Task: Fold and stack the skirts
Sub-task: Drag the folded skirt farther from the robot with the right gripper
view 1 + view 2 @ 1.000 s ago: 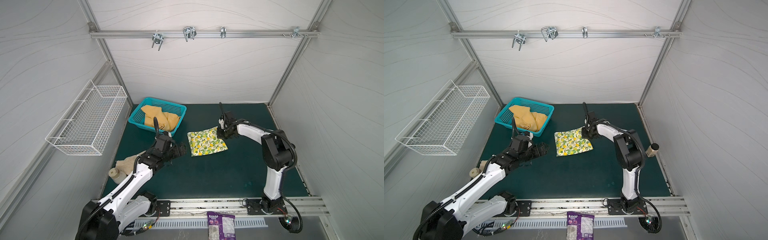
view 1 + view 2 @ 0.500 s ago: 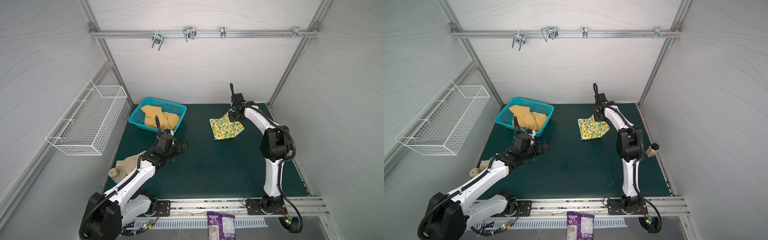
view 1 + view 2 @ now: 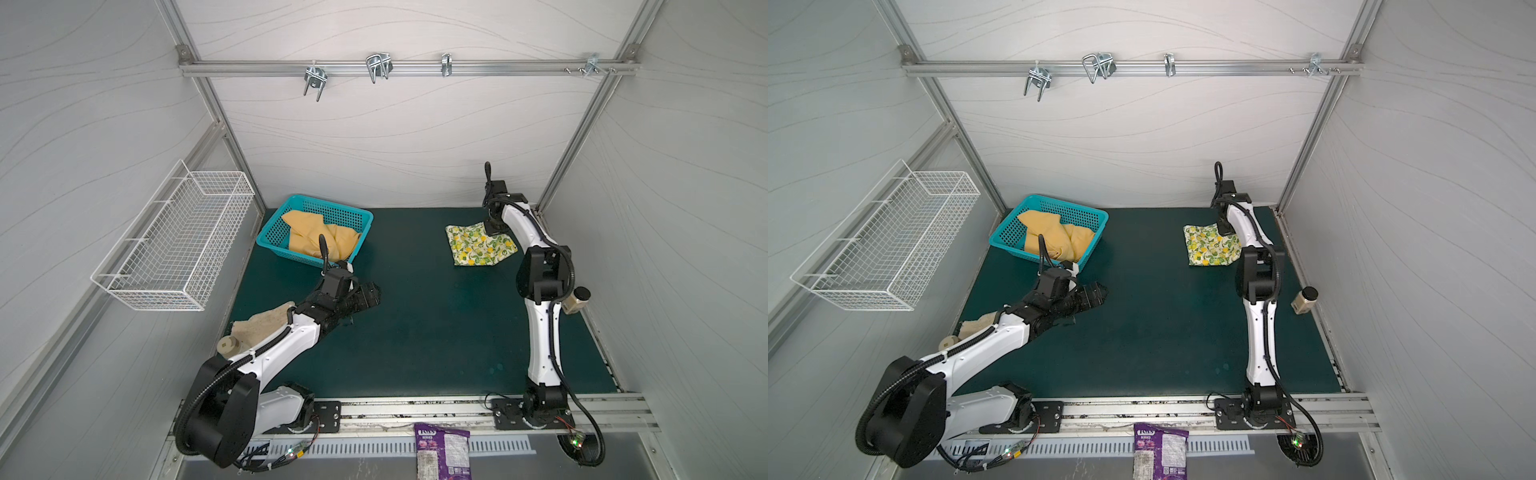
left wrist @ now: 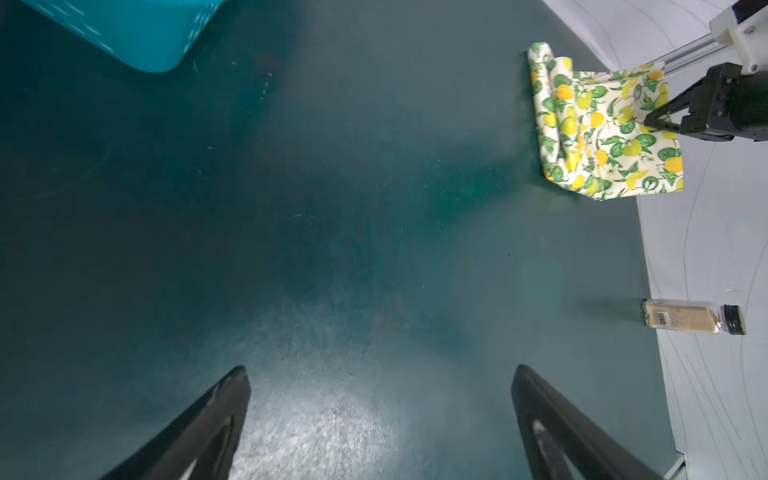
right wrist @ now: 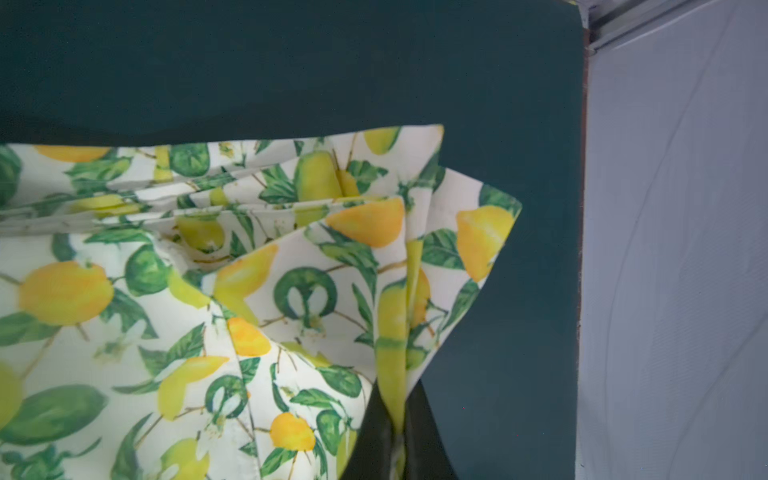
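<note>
White lemon skirt (image 3: pixel 473 249), long axis left-right

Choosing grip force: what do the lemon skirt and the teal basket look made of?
The lemon skirt: thin woven cloth, matte, printed; it creases and folds sharply. The teal basket: likely moulded plastic, slightly glossy; rigid perforated walls.

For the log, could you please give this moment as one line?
right gripper: shut on lemon skirt; left gripper: open, empty; mustard skirt: in basket

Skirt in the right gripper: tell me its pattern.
White with yellow lemons and green leaves; the skirt shows best in the right wrist view.
</note>
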Action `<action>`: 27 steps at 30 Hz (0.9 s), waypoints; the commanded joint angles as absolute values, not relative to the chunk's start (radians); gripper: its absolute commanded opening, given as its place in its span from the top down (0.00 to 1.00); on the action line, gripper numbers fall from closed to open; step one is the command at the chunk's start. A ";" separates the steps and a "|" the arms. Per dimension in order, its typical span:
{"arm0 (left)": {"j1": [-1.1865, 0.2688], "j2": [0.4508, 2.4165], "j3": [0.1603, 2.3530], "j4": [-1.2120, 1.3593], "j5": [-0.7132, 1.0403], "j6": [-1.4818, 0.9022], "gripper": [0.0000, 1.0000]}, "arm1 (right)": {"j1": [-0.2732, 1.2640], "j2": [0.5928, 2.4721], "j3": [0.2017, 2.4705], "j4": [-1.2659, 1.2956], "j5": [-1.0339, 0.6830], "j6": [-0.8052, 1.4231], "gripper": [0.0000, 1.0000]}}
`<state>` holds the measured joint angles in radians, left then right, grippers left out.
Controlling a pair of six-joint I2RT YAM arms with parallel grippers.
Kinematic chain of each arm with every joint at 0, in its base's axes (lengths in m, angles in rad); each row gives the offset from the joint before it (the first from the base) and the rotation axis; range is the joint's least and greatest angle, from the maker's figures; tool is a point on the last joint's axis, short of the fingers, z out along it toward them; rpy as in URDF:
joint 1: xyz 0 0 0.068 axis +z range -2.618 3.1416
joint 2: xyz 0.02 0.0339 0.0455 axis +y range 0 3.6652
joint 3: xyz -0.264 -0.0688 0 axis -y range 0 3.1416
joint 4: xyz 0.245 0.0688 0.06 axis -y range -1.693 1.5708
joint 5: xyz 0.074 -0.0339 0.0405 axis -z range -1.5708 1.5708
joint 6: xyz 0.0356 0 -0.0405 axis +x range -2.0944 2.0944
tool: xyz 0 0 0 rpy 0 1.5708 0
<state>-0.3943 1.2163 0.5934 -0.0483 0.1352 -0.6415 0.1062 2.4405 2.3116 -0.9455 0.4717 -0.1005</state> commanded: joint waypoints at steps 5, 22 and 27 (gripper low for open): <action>-0.390 1.293 0.605 0.051 0.165 -0.639 0.02 | 0.049 2.539 2.455 -0.967 0.514 -0.157 0.95; -0.391 1.278 0.746 -0.069 0.221 -0.634 0.04 | 0.104 2.336 2.333 -0.885 0.282 -0.002 0.15; -0.390 1.269 0.874 -0.241 0.092 -0.644 0.04 | 0.176 2.094 2.121 -0.794 0.103 0.132 0.01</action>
<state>-0.3935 1.2915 0.7879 -0.1410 0.1699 -0.6434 0.1295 2.2719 2.1777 -0.8646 0.2481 0.0330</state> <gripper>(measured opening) 0.961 0.990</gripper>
